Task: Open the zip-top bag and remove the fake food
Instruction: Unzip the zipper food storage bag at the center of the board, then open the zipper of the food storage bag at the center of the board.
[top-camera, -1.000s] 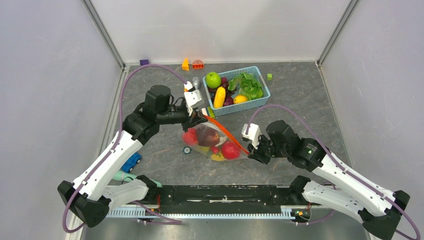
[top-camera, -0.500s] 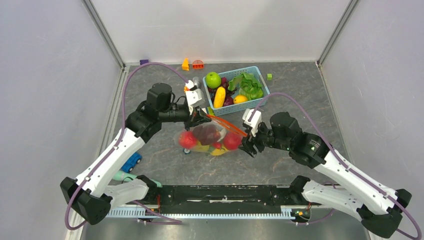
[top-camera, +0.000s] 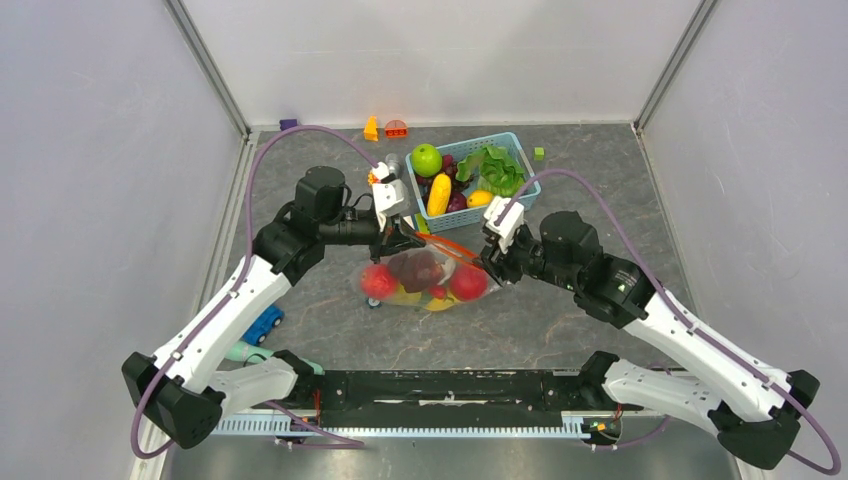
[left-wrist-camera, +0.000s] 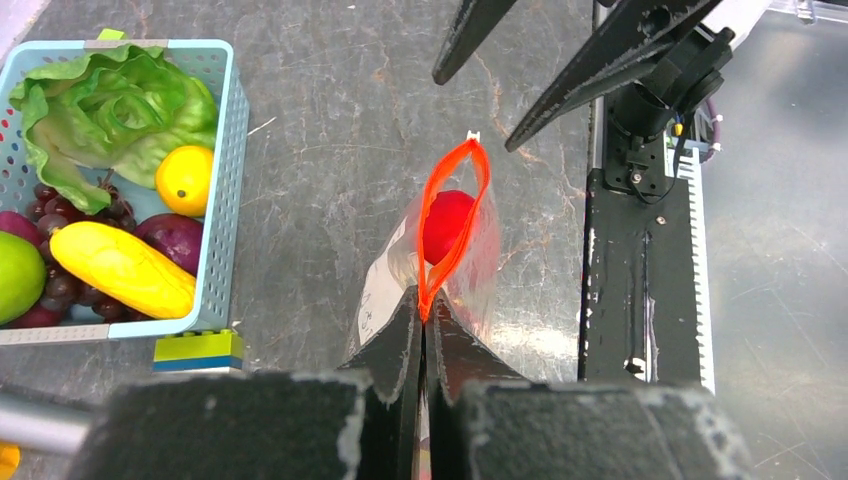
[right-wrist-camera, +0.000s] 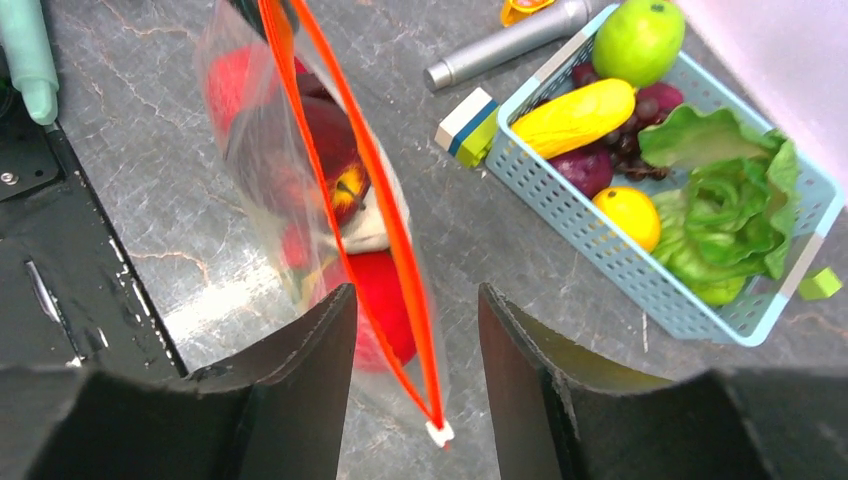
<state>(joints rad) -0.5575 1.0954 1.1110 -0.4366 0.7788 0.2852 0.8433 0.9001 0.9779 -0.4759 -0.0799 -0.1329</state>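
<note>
Zip-top bag: clear crinkly plastic w/ an orange-red zip strip along the top edge. In the left wrist view the mouth is parted into a narrow loop. The bag hangs mid-desk, one strip end pinched in the left gripper, whose jaws are fully closed on it. The belly sags low; can't tell if it rests on the desk. Inside is the fake food: two red round fruits, a dark maroon one, yellow bits underneath, plus a white piece seen in the right wrist view. The right gripper is part open, fingers either side of the strip's far end, nothing clamped.

Room: a blue basket w/ a green apple and lettuce sits just beyond the bag, near the left gripper. A striped block and a silver cylinder lie by the basket's corner. A black rail runs along the near edge. There is bare desk btwn bag and rail, and more to the right of the right arm. A blue toy car sits off to the left.
</note>
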